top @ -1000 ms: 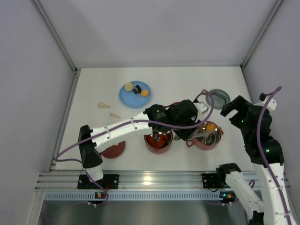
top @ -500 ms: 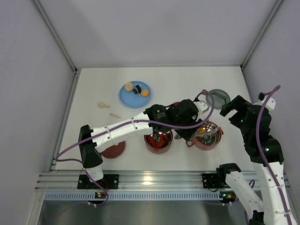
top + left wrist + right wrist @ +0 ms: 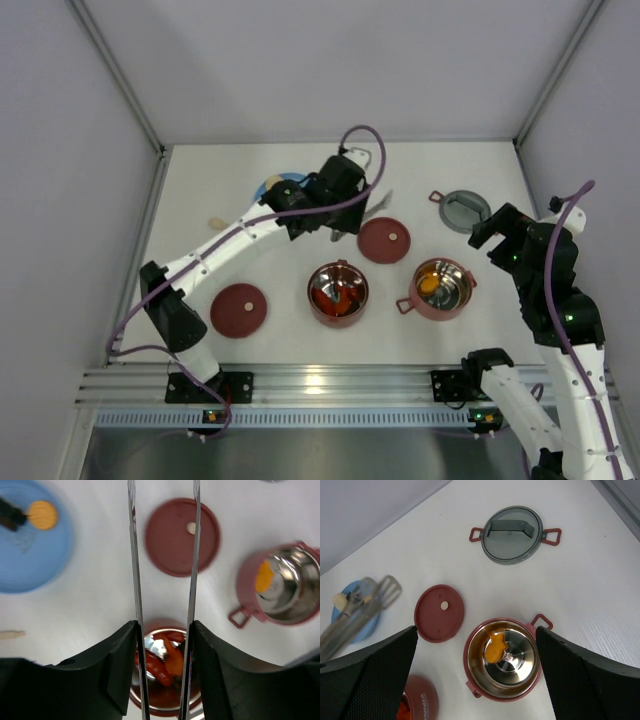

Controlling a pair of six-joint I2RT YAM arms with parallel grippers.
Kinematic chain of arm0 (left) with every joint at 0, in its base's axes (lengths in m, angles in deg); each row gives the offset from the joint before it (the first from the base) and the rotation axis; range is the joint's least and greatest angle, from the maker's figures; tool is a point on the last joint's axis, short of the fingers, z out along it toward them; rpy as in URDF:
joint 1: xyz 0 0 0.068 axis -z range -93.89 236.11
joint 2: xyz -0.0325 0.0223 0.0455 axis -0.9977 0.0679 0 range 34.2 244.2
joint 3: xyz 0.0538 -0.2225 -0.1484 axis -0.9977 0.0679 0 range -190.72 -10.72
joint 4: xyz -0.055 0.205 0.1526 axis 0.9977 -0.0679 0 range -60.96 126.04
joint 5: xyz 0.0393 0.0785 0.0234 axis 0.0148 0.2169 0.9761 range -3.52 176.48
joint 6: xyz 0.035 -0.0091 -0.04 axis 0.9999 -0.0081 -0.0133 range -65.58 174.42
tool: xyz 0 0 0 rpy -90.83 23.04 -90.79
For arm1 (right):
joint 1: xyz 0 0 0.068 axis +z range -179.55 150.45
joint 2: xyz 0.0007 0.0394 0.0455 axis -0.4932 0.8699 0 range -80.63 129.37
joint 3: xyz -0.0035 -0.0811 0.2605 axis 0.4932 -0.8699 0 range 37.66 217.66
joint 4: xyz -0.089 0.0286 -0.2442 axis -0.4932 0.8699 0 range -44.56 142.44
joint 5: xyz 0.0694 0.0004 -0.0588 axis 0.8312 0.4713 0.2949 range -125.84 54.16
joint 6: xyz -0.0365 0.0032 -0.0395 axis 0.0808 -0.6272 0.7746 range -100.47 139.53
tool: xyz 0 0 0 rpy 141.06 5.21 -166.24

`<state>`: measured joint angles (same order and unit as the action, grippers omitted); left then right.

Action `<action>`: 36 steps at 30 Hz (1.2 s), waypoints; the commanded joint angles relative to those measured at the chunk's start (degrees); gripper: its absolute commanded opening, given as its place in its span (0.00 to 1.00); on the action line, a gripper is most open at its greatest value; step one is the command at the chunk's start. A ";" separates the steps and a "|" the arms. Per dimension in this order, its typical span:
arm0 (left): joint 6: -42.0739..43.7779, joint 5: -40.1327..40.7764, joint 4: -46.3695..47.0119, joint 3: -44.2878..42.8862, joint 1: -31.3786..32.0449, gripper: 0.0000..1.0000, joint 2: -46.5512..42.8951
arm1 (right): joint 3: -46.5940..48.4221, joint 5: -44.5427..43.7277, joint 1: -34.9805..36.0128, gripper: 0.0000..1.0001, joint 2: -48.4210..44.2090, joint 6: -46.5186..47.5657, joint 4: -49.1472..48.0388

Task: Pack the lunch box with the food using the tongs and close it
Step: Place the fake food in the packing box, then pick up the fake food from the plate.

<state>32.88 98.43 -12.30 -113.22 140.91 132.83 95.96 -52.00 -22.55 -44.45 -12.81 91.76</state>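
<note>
Left fingers (image 3: 119,666), gripping thin steel tongs (image 3: 134,570), swung back toward blue plate (image 3: 35,560); right fingers (image 3: 372,680) wide apart.

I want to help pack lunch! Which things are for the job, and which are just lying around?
For the job: tongs; bowl of red food; bowl with an orange piece; maroon lid; second maroon lid; grey handled lid; orange disc on the blue plate.
Just lying about: small pale beige bit.
</note>
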 commanded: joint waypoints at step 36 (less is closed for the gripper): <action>-0.26 4.49 0.61 -0.16 -26.42 0.52 8.59 | -1.97 4.39 -0.59 0.99 2.40 2.19 -2.47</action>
<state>32.00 103.74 -13.43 -110.68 114.86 141.11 94.21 -48.02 -22.55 -41.98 -11.47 91.28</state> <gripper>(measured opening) 0.522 0.993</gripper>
